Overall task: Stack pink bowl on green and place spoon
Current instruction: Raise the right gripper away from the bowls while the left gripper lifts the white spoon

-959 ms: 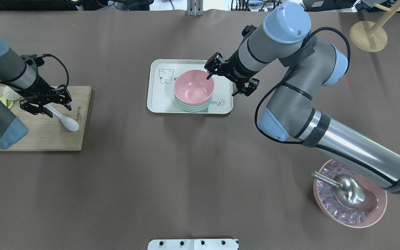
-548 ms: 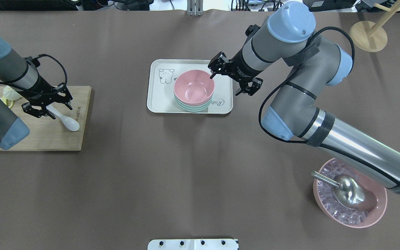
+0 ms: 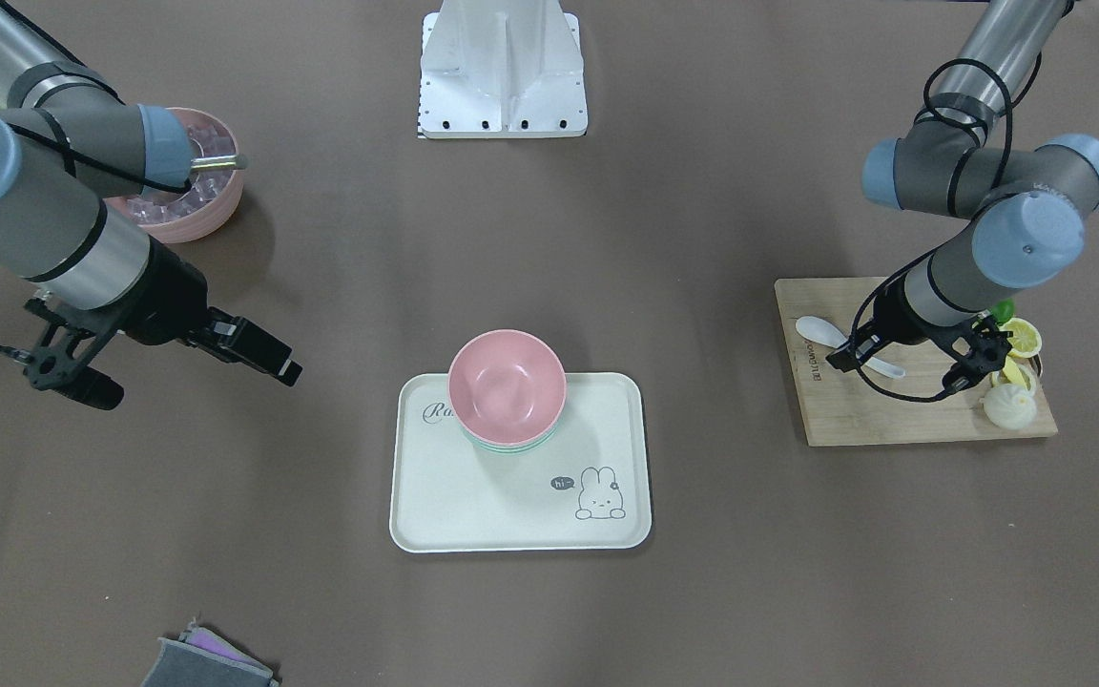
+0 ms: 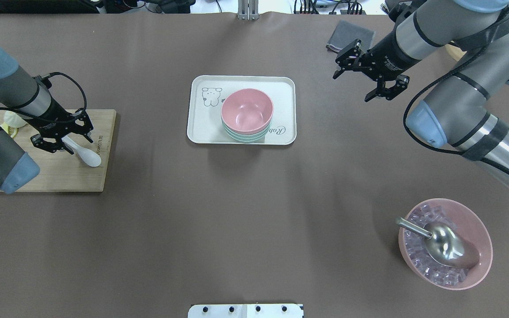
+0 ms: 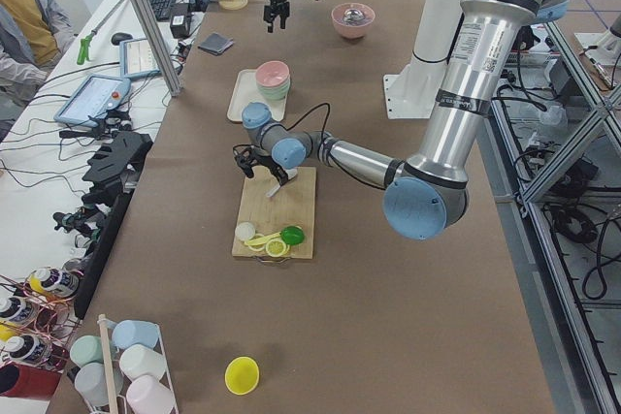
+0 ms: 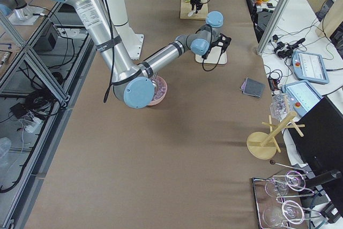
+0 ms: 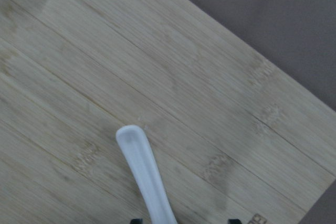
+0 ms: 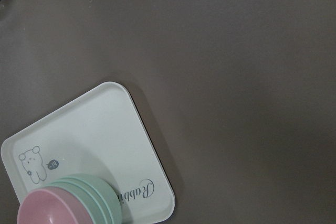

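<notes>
The brown table carries a cream tray in the middle and a wooden board at the robot's left. On the tray the pink bowl sits nested in the green bowl, of which only the rims show below it, so I judge the stacking part done. The white spoon lies flat on the board, well apart from the bowls.

The step in hand seems to be picking up the spoon. The left gripper is low over the handle, its fingers spread wide, one on each side, not yet pressing it. The next move calls for closing on the thin handle, lifting it, and carrying it across to the pink bowl.

The right gripper is spread and empty. Half a second ago it was at the pink bowl's rim; now it has drawn back beyond the tray's far right corner. The left gripper has stayed over the spoon.
</notes>
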Robot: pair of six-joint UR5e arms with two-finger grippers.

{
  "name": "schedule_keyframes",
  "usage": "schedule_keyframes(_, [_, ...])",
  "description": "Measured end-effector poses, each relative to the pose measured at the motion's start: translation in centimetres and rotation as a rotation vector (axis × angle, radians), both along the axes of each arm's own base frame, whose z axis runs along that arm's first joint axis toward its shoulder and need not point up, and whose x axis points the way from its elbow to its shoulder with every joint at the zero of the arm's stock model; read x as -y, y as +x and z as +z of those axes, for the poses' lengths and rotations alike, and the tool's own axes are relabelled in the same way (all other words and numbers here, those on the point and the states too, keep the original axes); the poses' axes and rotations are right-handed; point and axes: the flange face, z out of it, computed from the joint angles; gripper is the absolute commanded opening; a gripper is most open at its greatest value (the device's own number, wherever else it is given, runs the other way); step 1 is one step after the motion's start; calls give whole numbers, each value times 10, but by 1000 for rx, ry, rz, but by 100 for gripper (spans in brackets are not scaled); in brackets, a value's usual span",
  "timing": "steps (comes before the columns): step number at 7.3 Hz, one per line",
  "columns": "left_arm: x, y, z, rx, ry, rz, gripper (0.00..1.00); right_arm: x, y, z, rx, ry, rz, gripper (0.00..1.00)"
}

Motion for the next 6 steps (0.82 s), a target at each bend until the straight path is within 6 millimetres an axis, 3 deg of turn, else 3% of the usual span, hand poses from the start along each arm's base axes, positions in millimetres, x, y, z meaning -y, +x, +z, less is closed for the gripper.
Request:
schedule_keyframes(2, [-3, 3, 2, 3, -10, -2, 57, 3, 11, 4, 2, 1, 4, 100])
schedule_keyframes(3, [-5, 6, 2, 3, -15, -2, 46, 4, 13, 3, 3, 2, 6, 100])
schedule_keyframes(5, [-8, 10, 1, 3, -28, -9, 0, 5, 17, 3, 8, -1, 5, 100])
schedule_keyframes(6, [-8, 11, 1, 3, -31, -11, 0, 6, 19, 3, 11, -3, 4, 100])
